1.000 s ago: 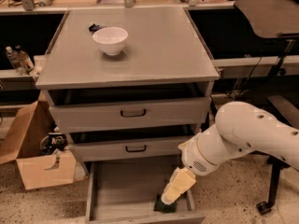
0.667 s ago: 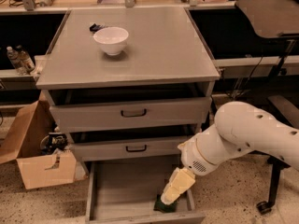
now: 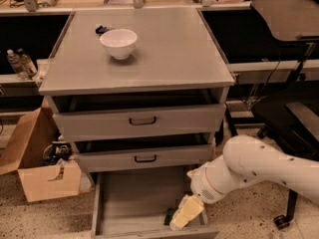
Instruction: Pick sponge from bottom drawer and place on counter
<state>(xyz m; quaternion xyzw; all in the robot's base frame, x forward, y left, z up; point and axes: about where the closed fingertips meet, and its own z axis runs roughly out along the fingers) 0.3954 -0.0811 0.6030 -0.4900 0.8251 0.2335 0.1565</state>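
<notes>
Peeking out dark green, the sponge [image 3: 170, 216] lies at the front right of the open bottom drawer [image 3: 134, 198], partly hidden by the yellowish gripper [image 3: 185, 213] angled down right against it. Jaws spread or pinching? Cannot tell. Above the drawer, a white bowl [image 3: 118, 43] sits on the tabletop [image 3: 164, 59].

Cannot see most of the sponge [image 3: 170, 216], hidden behind the gripper [image 3: 185, 213] low in the bottom drawer [image 3: 129, 203]. Cannot follow the arm [image 3: 259, 164] past the right edge.
</notes>
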